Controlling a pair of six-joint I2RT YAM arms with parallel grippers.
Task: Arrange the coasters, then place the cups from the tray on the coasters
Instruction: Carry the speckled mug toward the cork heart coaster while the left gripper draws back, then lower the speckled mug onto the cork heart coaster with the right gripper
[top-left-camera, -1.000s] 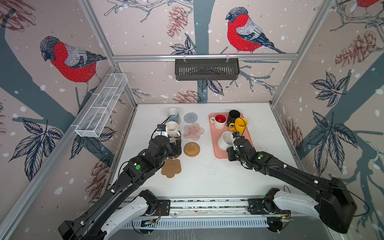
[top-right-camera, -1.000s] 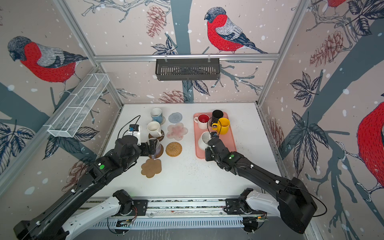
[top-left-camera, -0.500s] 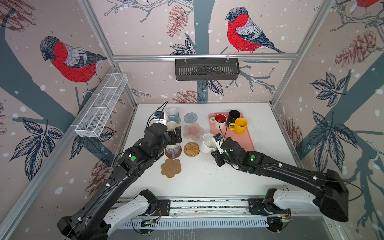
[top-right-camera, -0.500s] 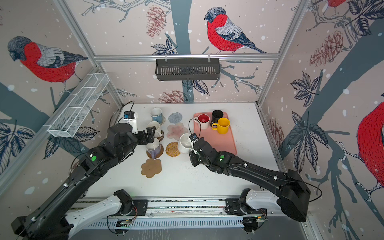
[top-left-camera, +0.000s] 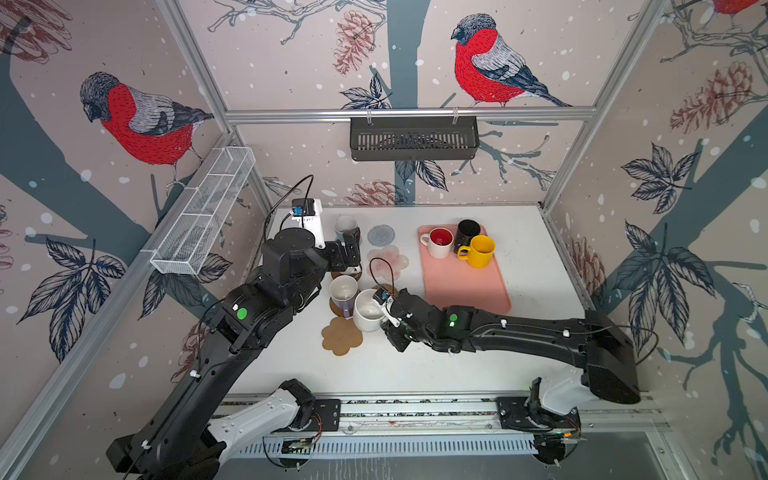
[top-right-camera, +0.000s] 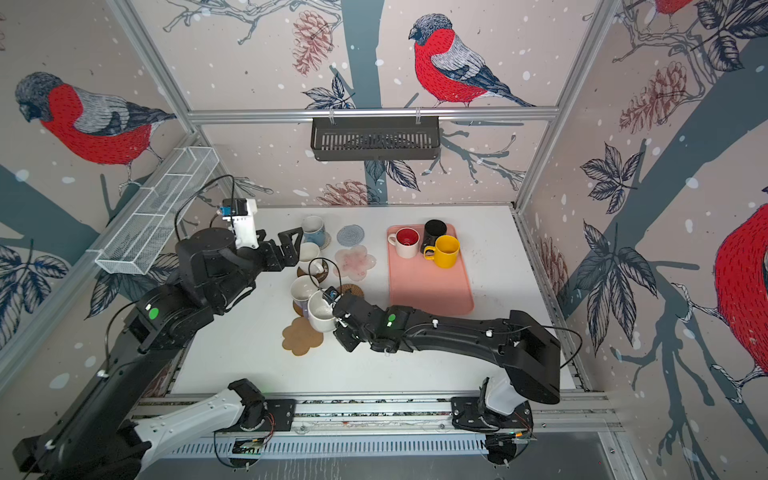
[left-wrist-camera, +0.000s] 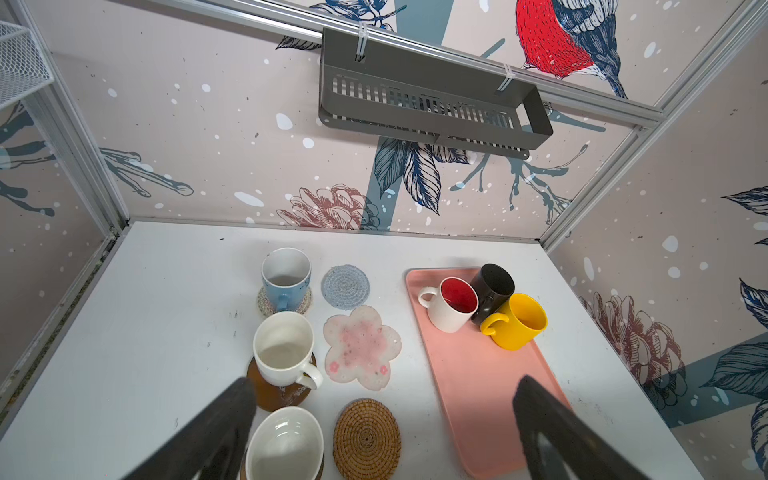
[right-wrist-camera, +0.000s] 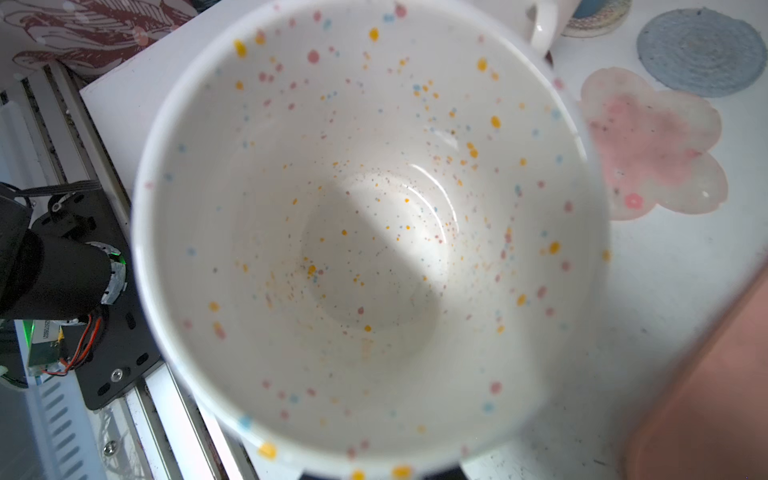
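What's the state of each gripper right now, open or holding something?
Left gripper: open, holding nothing.
Right gripper: closed on the speckled white mug.

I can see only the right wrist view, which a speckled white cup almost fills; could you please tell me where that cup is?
Observer: The right gripper holds the speckled white cup at the edge of the cork flower coaster, beside the lavender cup.
Operator: Thank you; which cups are on the tray?
Observer: Three, at the far end of the tray: the red-lined white cup, the black cup and the yellow cup.
Operator: And the left gripper?
Observer: The left gripper hangs open and empty near the cream cup.
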